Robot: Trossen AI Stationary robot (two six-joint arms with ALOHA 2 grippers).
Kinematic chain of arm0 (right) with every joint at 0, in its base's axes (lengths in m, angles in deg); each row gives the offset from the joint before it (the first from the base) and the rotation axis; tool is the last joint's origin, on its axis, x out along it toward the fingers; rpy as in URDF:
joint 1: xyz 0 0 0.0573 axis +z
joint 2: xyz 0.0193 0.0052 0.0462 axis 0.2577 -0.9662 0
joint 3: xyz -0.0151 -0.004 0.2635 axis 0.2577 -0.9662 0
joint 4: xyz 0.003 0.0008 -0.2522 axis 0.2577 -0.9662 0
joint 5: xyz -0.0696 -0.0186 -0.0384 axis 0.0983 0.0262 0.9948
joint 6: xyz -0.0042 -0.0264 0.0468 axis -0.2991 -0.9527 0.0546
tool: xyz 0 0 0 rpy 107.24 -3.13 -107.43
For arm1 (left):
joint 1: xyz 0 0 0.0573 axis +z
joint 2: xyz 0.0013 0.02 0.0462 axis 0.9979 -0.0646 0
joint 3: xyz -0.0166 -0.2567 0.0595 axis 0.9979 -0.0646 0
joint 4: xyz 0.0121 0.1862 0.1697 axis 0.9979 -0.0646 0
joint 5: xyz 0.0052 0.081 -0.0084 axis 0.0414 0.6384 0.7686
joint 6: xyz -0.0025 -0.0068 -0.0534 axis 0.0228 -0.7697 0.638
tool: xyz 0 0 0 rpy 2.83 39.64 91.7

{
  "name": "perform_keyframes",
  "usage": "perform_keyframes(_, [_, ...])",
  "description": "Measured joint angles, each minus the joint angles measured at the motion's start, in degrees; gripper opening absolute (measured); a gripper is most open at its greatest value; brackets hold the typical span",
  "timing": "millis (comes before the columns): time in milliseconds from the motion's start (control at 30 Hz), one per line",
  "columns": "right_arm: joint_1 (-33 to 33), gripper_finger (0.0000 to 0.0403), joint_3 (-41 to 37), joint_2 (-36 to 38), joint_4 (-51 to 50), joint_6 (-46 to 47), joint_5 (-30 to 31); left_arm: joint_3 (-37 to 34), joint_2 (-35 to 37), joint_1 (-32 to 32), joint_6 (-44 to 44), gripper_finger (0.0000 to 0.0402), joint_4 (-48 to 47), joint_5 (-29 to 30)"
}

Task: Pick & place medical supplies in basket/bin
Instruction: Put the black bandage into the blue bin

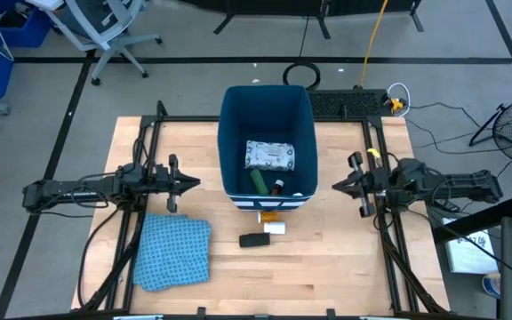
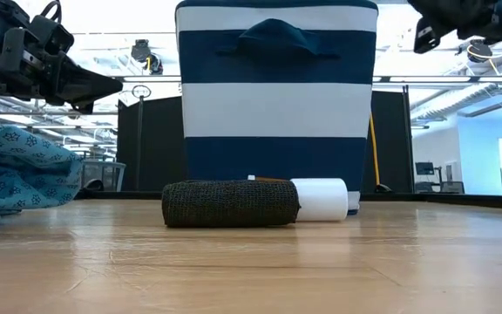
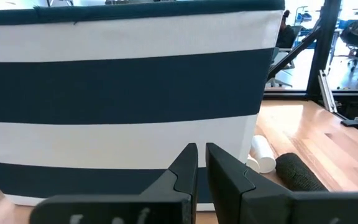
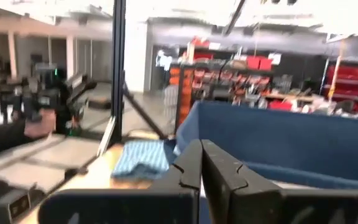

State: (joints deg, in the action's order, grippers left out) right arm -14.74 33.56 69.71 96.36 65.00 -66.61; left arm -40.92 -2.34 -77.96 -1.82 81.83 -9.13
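On the wooden table (image 1: 327, 267) lies a black block (image 1: 253, 240), with a small white roll (image 1: 276, 228) and an orange piece (image 1: 268, 216) just behind it. Behind them stands the big dark-blue cloth bin (image 1: 235, 133). Inside it lie a flat white packet (image 1: 269, 155), a green block (image 1: 259, 180) and a red tube (image 1: 276, 188). The left claw (image 1: 196, 184) waits left of the bin, pinched nearly shut, empty. The right claw (image 1: 336, 187) sits right of the bin, clenched, holding nothing.
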Motion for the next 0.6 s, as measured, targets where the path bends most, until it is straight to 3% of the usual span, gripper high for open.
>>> perform_keyframes(167, [-0.18,0.0001,-3.47,2.31,1.15,-0.26,-0.04,0.00,0.00,0.00,2.21,0.0037,-0.03,0.05])
perform_keyframes(400, [-0.18,0.0000,-13.91,2.23,18.59,-1.26,0.00,0.00,0.00,0.00,6.48,0.0037,-1.54,-0.32])
perform_keyframes(533, [-0.21,0.0000,-15.97,2.33,20.83,-2.87,0.07,-0.01,-0.02,-0.08,6.91,0.0037,-3.53,-6.82])
perform_keyframes(600, [-0.20,0.0000,-15.97,2.21,19.82,-3.65,0.05,0.29,-0.02,-0.64,7.59,0.0037,-2.01,-7.20])
